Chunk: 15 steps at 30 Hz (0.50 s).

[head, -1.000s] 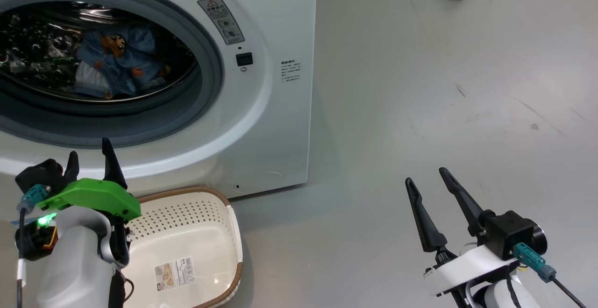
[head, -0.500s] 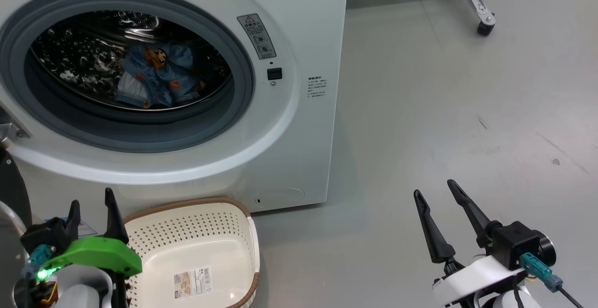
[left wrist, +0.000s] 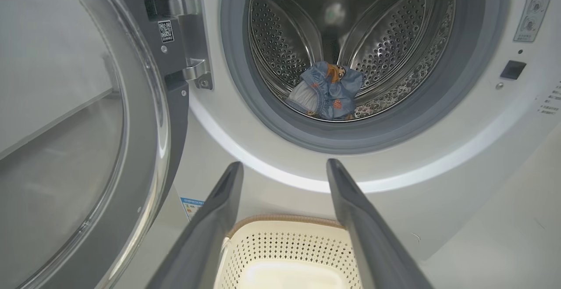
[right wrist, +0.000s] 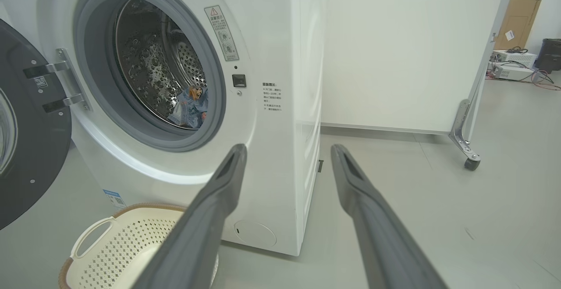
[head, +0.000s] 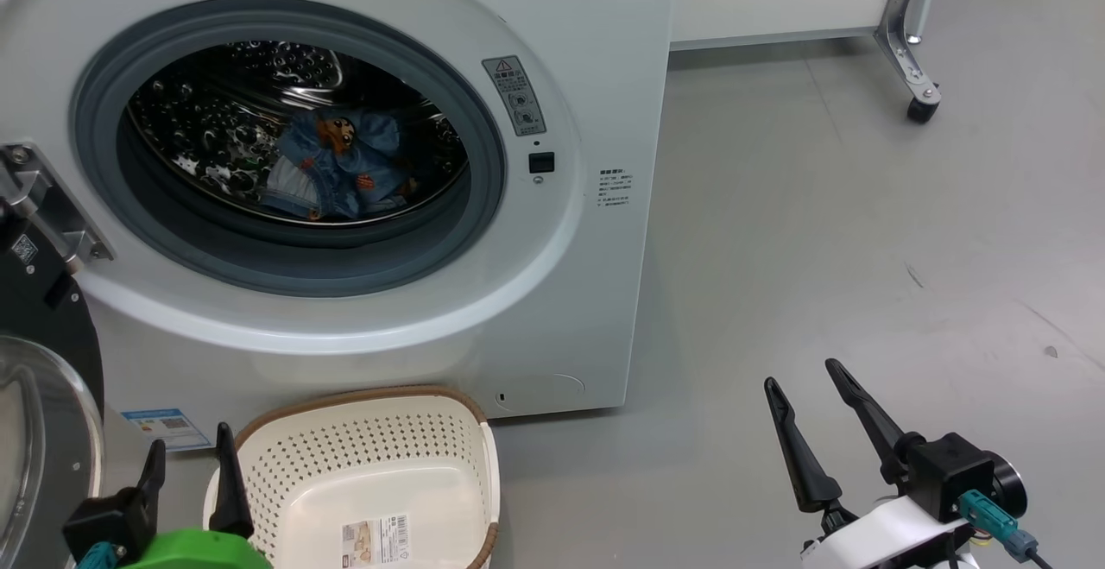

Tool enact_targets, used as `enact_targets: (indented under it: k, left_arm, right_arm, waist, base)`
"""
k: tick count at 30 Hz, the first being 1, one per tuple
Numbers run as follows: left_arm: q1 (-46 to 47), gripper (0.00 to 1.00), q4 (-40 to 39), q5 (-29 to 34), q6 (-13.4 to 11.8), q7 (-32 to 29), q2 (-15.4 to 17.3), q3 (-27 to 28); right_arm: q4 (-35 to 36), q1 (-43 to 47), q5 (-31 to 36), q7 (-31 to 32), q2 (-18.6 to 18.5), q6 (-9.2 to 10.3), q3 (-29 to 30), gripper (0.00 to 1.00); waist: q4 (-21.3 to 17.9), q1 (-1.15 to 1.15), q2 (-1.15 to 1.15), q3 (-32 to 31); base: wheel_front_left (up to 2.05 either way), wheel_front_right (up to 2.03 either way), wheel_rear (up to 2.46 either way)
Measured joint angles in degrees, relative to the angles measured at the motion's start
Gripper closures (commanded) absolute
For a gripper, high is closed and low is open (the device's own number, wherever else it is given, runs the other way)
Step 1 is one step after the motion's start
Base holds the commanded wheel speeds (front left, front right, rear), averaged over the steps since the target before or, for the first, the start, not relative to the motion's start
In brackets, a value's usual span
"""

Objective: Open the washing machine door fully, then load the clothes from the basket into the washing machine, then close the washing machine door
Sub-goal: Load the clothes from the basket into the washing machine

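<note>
The white washing machine (head: 604, 103) (right wrist: 280, 157) stands with its round black door (head: 43, 353) (left wrist: 87, 118) (right wrist: 30, 140) swung open to the left on its metal hinge. Light blue clothes (head: 345, 167) (left wrist: 326, 90) (right wrist: 192, 107) with orange-brown figures lie inside the steel drum. The cream basket (head: 371, 457) (left wrist: 289, 247) (right wrist: 118, 240) sits on the floor in front, holding only a paper label (head: 375, 541). My left gripper (head: 192, 452) (left wrist: 284, 170) is open above the basket's left rim. My right gripper (head: 807, 379) (right wrist: 287, 148) is open over bare floor at the right.
Grey floor (head: 863, 249) spreads right of the machine. A white partition on a castor leg (head: 919, 103) (right wrist: 469, 157) stands behind. A cardboard box (right wrist: 517, 21) and equipment sit far back right. A blue sticker (head: 166, 426) is low on the machine's front.
The head camera has tilted up and turned, so the machine sits lower and further right, and the door has come into view. Both grippers stay open; the left has sunk toward the frame's bottom.
</note>
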State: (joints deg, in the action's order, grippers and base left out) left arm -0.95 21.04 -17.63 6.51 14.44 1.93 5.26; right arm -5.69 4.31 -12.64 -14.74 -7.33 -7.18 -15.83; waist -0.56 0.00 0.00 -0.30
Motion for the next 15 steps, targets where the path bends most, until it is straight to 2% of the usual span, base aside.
enact_targets:
  k: [15]
  left_arm:
    - [-7.6,0.0,-8.4,-0.2,-1.2,0.0,0.1,-1.1]
  right_arm:
    - [0.4,0.9,0.0,0.0,-0.3,-0.01,-0.8,0.0]
  waist:
    - [1.7,0.0,0.0,-0.7]
  base:
    - [0.0,0.0,0.0]
